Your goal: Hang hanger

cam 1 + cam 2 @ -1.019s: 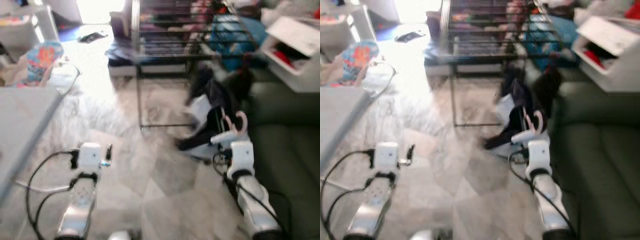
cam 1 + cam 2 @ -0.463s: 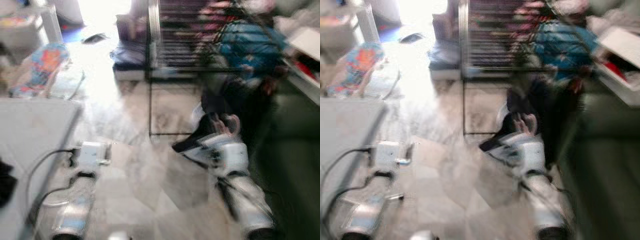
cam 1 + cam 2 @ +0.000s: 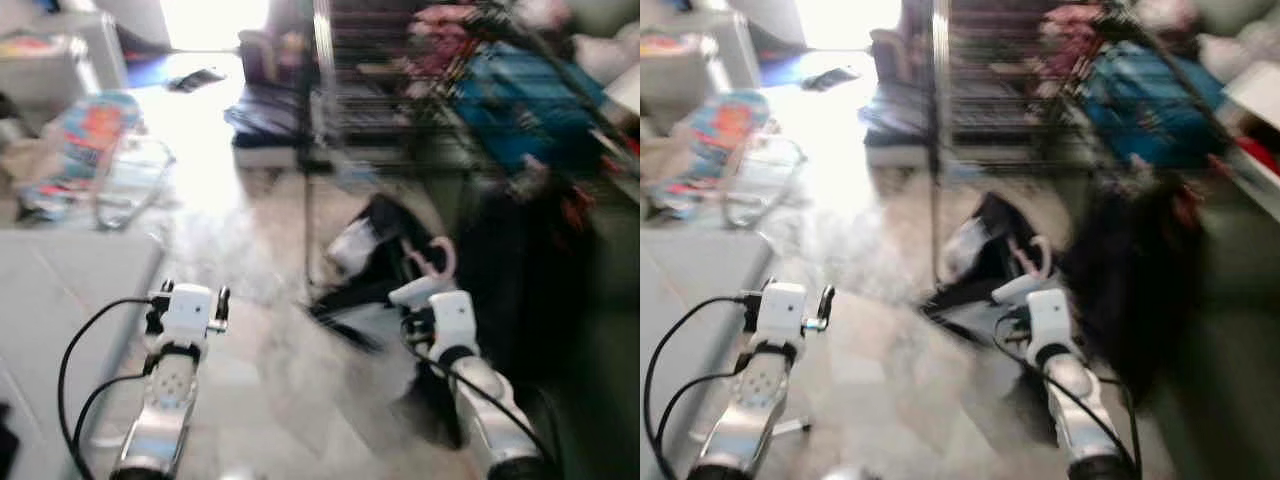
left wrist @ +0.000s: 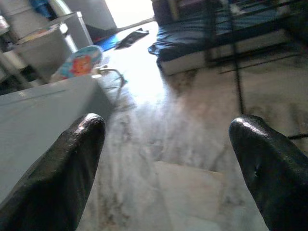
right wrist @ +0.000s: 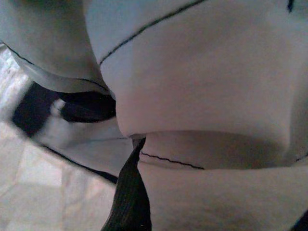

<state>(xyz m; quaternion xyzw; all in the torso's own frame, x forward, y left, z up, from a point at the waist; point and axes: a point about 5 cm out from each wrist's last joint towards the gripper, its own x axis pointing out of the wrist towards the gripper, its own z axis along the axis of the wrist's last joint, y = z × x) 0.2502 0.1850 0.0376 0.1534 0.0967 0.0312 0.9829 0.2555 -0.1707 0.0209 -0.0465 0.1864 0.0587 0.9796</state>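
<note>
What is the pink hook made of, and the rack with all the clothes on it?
The pink hanger in the right gripper looks like smooth plastic: one even pink colour, rounded hook. Blur leaves this unsure. The clothes rack looks like dark metal: thin straight bars and a slim upright pole.

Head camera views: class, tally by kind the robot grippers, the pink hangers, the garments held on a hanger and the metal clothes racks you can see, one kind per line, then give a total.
Robot grippers: 2, the left gripper and the right gripper
Pink hangers: 1, the pink hanger
Garments on it: 1, a black and white garment
Metal clothes racks: 1, the dark rack
Total: 5
</note>
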